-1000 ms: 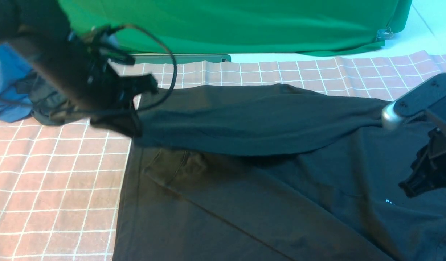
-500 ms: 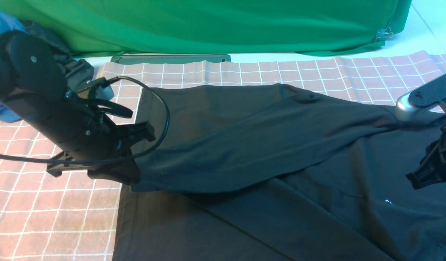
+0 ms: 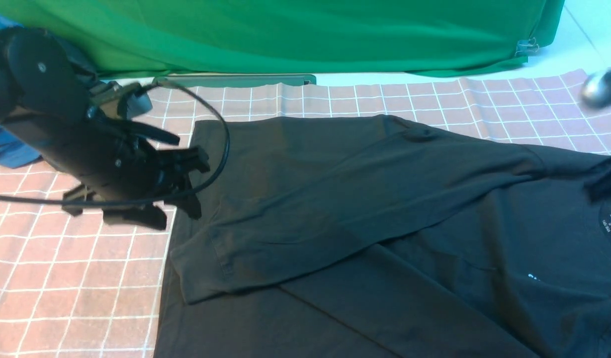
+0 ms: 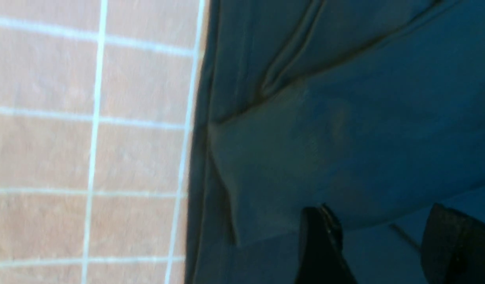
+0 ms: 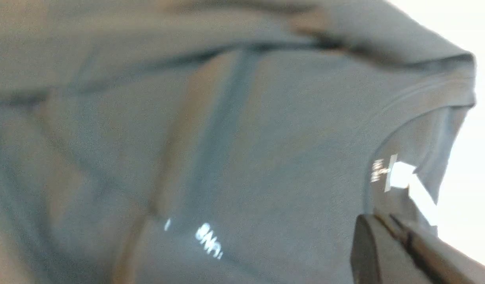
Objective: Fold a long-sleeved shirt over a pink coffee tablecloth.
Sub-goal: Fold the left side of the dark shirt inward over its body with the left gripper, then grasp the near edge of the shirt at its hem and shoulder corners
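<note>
Long-sleeved shirt point(image 3: 385, 278) flat on pink coffee tablecloth point(image 3: 76, 278); sleeve point(image 3: 345, 199) laid across body, cuff point(image 3: 201, 271) at shirt's left edge. Left gripper point(image 4: 378, 221) over cuff: jaws spread, nothing between. Right gripper point(image 5: 374, 223) beside neck label point(image 5: 400, 175): fingers pressed together, no cloth pinched.

shirt point(image 3: 385, 298) on tablecloth point(image 3: 61, 278), sleeve point(image 3: 335, 199) across its body, backdrop cloth point(image 3: 305, 35) behind

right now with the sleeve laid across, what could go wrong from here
1. The open left gripper hangs well above the sleeve of the long-sleeved shirt; if it dips, a finger might snag and drag it.
2. The arm's cable loops out by the shirt's edge and could catch too.
3. The sleeve lies slanted and creased, so a fold on top may come out uneven.
</note>
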Robot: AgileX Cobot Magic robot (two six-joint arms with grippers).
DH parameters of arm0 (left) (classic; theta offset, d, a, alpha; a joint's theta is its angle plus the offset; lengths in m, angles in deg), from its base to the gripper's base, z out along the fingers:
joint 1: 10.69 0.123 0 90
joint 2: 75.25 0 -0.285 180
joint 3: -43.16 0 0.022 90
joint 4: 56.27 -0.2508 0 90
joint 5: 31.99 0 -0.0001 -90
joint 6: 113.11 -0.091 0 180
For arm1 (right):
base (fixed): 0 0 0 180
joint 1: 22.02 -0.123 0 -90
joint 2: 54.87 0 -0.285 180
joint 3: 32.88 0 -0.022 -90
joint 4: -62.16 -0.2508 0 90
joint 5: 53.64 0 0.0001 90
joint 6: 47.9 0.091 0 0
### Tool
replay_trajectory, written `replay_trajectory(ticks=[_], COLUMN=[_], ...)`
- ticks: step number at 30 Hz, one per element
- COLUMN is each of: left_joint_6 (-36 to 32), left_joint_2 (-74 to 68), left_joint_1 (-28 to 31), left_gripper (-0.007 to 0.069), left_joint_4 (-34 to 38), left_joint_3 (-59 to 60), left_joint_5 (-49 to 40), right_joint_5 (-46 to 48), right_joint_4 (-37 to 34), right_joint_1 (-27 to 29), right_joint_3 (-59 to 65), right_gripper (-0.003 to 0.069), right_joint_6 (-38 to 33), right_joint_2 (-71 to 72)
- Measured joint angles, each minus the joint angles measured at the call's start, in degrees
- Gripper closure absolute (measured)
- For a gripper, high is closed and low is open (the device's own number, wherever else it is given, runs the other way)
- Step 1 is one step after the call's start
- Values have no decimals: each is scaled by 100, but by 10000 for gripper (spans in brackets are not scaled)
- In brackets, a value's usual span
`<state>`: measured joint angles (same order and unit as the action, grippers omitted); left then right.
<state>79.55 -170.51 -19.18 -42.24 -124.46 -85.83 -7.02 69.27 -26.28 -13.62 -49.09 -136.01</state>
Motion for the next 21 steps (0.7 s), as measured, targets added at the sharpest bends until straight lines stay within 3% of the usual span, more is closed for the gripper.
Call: replay_trajectory(ticks=[3,4,5,6,8,12,18,21], left_joint_6=[-117,-303,-303,-547,-700,-757,-880,-885], left_joint_2=[0,0,0,2,7,7,7,7], left_joint_1=[0,0,0,0,0,0,0,0], left_gripper=[384,461,461,552,598,614,614,614], left_joint_4=[100,199,215,366,464,479,479,485], left_joint_3=[-167,-214,-219,-233,-233,-233,-233,-233], left_joint_5=[0,1,1,7,1,-12,-38,-38], right_joint_5=[216,300,300,304,232,-46,-547,-697], right_joint_4=[-862,-1319,-1319,-1718,-1901,-2001,-2208,-2321], right_joint_1=[649,938,938,1211,1375,1490,1491,1428], right_joint_3=[-396,-530,-550,-695,-814,-1055,-1605,-1898], right_gripper=[625,625,625,624,617,556,294,208], right_joint_6=[-517,-775,-775,-950,-1007,-1012,-829,-829], right_joint_2=[-354,-623,-665,-1018,-1438,-2225,-3279,-3665])
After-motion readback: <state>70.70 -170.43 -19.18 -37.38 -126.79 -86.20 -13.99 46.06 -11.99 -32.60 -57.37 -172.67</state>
